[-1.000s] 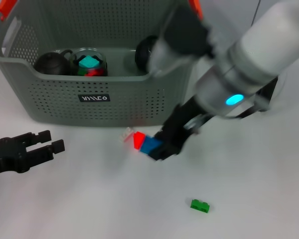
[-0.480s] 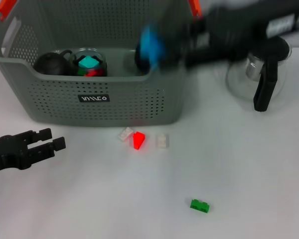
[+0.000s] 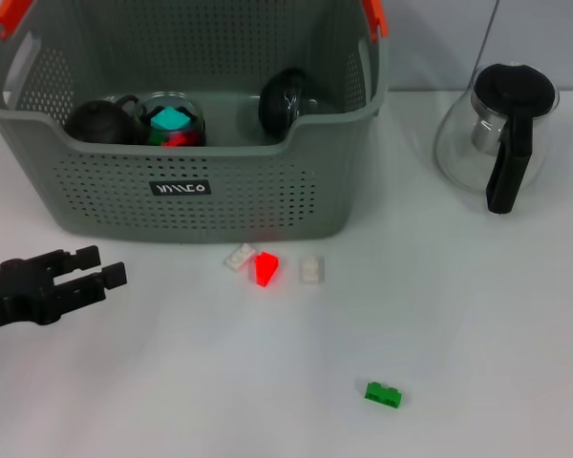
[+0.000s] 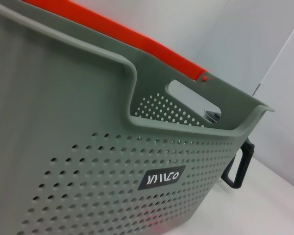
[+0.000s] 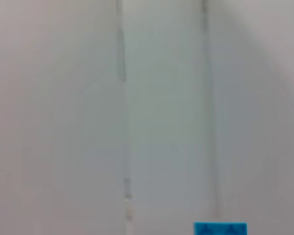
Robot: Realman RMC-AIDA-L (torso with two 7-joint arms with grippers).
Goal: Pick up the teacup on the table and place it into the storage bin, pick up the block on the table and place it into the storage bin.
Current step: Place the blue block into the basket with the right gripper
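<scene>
1. The left gripper (image 3: 97, 267) hovers above the table with its fingers spread and nothing between them, exactly as it did a second ago. It is idle.
2. The storage bin (image 3: 38, 129) stands just ahead of that gripper's fingertips and towards the right. Inside it sit a dark teacup (image 3: 95, 122), a glass cup (image 3: 172, 119) with teal and red pieces, and a second dark cup (image 3: 285, 98). None of these has shifted, so the teacup part looks done.
3. To the right of the left gripper's tips, close before the bin wall, lie a clear block (image 3: 239, 258), a red block (image 3: 265, 269) and a pale block (image 3: 311, 269). A green block (image 3: 384, 393) lies farther right and nearer the robot.
4. The blue block (image 5: 220, 228) is the change. It was beside the red one in the right arm's grasp, then rose over the bin. Now it shows only at the edge of the right wrist view, and it is not visible in the bin.
5. The right gripper has left the head view. It is still clenched on the block, so this block's drop looks unfinished.
6. The glass teapot (image 3: 501, 134), far right of the left gripper, is now uncovered.
</scene>
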